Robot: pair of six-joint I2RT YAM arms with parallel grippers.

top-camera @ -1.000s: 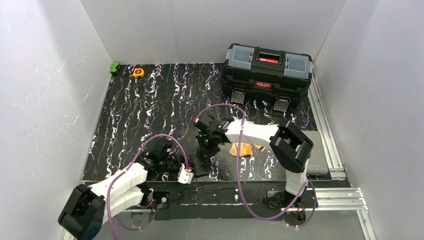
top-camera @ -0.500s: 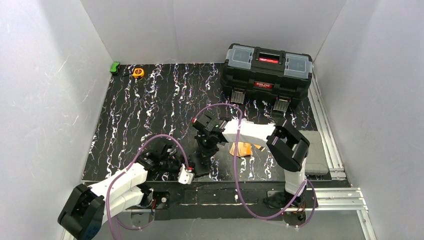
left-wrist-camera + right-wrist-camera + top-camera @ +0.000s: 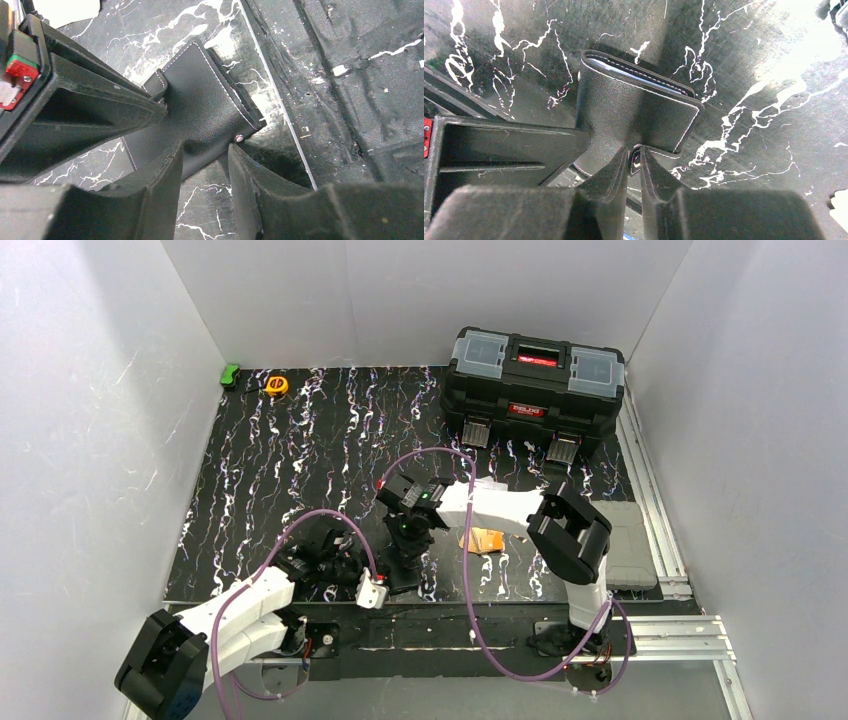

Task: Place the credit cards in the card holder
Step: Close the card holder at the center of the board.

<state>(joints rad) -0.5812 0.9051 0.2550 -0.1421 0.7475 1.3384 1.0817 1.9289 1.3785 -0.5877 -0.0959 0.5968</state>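
Note:
The black card holder stands tilted near the mat's front edge, and its far side shows in the right wrist view as the card holder. Pale card edges show in its open top slot. My left gripper is shut on the holder's lower body, one finger on each side. My right gripper reaches down from above, its fingers pinched on the holder's clasp tab with the snap stud. From above, the right gripper hides most of the card holder. An orange credit card lies flat just to the right.
A large black toolbox stands at the back right. An orange tape measure and a green item sit at the back left. A grey pad lies on the mat's right side. The mat's front edge runs just beside the holder.
The right gripper has shifted slightly left and down over the card holder. The left arm and the orange card have not moved.

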